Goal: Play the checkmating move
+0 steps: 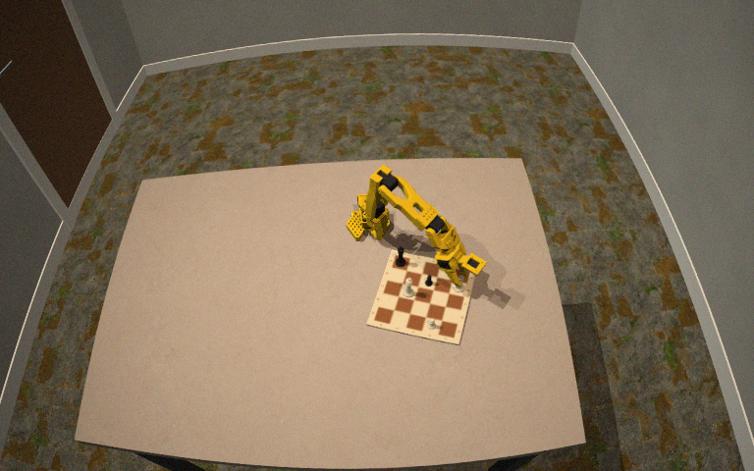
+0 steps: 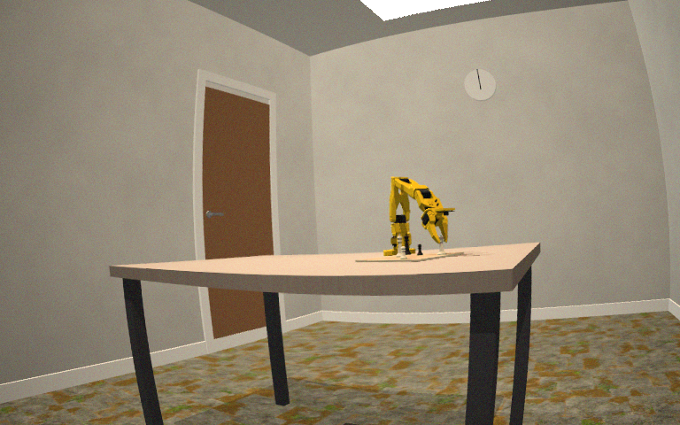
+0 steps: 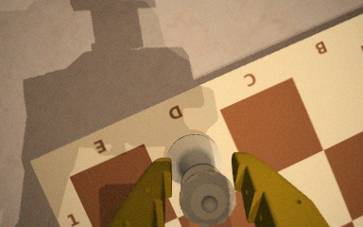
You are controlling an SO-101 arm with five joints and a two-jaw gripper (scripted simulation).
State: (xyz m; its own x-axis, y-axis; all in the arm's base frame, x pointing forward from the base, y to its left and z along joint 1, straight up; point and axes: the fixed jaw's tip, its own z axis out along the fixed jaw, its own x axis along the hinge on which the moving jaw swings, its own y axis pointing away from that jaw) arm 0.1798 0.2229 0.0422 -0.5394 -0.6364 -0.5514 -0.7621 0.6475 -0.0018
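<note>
The small chessboard lies on the table in front of the arm's base. A white piece stands upright on the light square by the letter D, in the row marked 1. My gripper has come down around it, one yellow finger on each side. The fingers are open, with a narrow gap on the left side of the piece. In the top view the gripper is at the board's right edge over this piece. A tall black piece, a black pawn, a white piece and a small white piece also stand on the board.
The arm's base stands just behind the board. The board's edge and the bare table lie just beyond the D1 square in the wrist view. The black pawn is about two squares from the gripper.
</note>
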